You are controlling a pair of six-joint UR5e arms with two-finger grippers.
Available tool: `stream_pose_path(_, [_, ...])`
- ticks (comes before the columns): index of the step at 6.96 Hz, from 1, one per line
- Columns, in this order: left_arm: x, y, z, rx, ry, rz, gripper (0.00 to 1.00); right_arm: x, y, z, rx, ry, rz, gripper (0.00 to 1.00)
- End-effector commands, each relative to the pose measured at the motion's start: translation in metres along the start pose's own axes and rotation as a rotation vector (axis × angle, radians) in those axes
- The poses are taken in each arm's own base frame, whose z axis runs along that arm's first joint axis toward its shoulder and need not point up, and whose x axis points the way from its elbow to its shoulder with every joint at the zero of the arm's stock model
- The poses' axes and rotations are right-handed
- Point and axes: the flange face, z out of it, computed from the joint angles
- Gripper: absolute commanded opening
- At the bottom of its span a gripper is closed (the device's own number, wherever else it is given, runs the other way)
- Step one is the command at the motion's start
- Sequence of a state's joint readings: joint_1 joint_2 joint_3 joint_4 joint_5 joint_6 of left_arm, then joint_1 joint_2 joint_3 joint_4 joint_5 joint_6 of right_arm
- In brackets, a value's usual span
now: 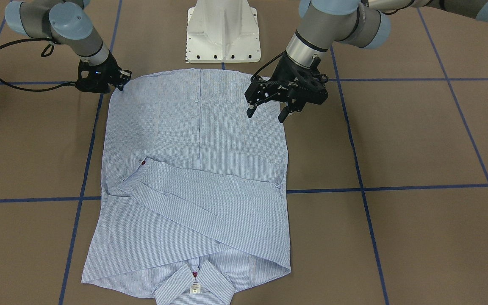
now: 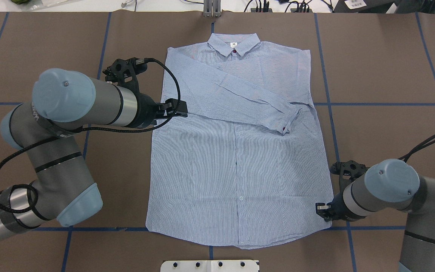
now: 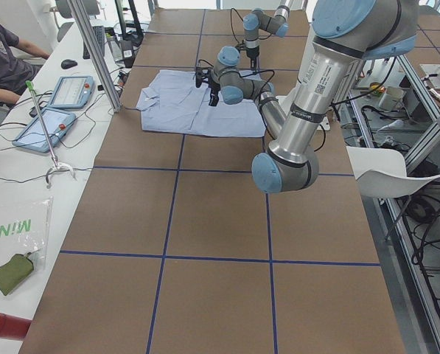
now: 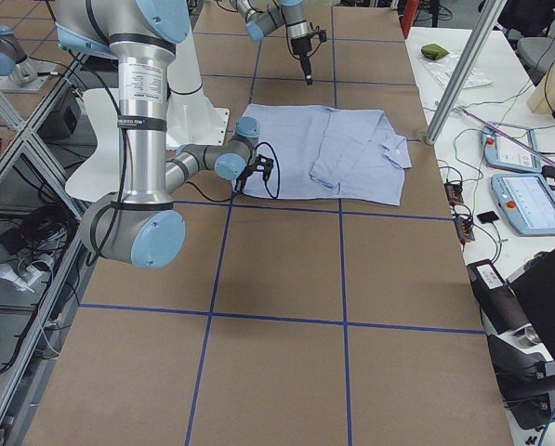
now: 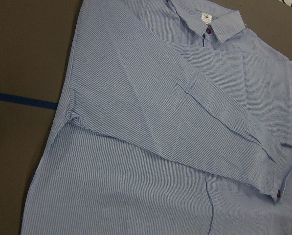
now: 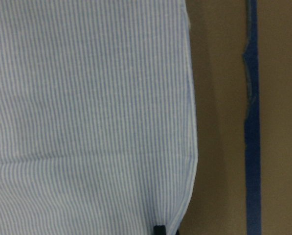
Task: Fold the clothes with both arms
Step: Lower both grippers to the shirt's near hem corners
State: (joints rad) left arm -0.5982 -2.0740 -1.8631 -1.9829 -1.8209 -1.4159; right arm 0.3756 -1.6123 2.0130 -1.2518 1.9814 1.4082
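Striped button-up shirt (image 2: 236,170) lies flat and front-up in the middle of the table (image 2: 383,75), collar (image 2: 233,41) at the far side from the robot and hem toward its white pedestal (image 1: 223,34). One long sleeve (image 2: 240,94) is folded slantwise across the chest, and its cuff (image 2: 287,122) shows a red button. From my remote station I see the left gripper (image 1: 267,115) raised above the shirt's edge on the robot's left, its two fingers spread wide and grasping nothing. The right gripper (image 2: 322,211) sits low at the hem corner on the robot's right, touching or just beside the cloth. It is closed. Brown covering on the table is marked with a grid of blue tape (image 2: 391,104). At the side bench a seated person (image 3: 6,63) is near two teach pendants (image 3: 72,90).
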Motion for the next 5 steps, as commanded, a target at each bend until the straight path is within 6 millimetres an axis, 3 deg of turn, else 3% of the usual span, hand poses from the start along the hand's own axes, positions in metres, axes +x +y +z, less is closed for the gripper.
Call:
stream_pose_path(1, [-0.005, 0.0, 0.004, -0.002, -0.012, -0.002, 0.96, -0.006, 0.004, -0.015, 0.003, -0.03, -0.01, 0.0])
stream_pose_path(2, [-0.012, 0.004, 0.007, -0.014, -0.026, -0.013, 0.96, -0.01, 0.002, -0.027, 0.019, -0.052, -0.011, 0.0])
stream_pose_path(3, [-0.036, 0.024, 0.011, -0.048, -0.058, -0.037, 0.97, -0.013, -0.004, -0.043, 0.04, -0.079, -0.005, 0.0])
stream_pose_path(5, [-0.054, 0.091, 0.038, -0.147, -0.126, -0.103, 0.96, -0.017, -0.008, -0.066, 0.073, -0.115, -0.002, 0.0])
